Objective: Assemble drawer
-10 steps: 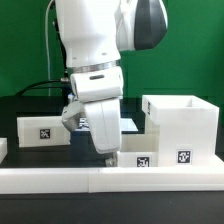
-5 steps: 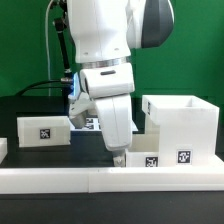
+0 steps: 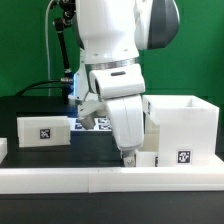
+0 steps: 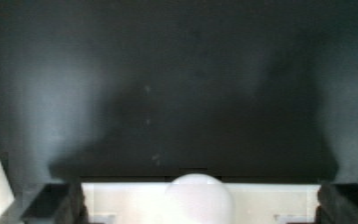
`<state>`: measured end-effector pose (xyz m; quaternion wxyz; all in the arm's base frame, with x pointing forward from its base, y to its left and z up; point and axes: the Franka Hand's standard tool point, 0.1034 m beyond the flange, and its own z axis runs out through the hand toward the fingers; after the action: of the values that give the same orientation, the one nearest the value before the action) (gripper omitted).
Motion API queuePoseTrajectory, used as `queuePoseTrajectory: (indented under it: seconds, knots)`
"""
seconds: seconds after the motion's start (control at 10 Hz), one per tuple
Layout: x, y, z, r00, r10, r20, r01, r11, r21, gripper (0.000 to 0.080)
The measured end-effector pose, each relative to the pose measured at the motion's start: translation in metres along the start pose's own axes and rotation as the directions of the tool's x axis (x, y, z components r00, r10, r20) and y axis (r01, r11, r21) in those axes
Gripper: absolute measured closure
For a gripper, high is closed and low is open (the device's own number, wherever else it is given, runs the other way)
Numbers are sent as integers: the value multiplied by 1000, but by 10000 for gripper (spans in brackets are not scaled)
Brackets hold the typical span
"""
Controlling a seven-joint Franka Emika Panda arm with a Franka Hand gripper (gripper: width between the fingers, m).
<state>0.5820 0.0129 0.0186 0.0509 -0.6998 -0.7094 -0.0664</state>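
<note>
The tool [image 3: 128,157] hangs low over the worktop [image 3: 60,155], fingers [image 4: 51,203] spread wide, with one small drawer tray [image 3: 150,158] sitting right between them; its round knob [image 4: 197,187] shows in the wrist view. The big shell [image 3: 185,122] stands close beside the tool, the other tray [image 3: 45,131] well apart on its opposite side. I'd say it's the pushing step: next, push the tray squarely into the shell, without tipping it.

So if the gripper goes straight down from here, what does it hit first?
Likely the small white open-top plastic tray below the gripper; it shows between the open jaws, depth unclear.
</note>
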Motion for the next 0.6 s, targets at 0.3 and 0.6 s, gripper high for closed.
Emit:
queuePoseTrajectory:
  seconds: [0.3,0.6]
  knots:
    - [16,-1,3,1000,-4,-2,4,1000,7,151]
    - [23,-2,5,1000,-5,3,5,1000,13,151]
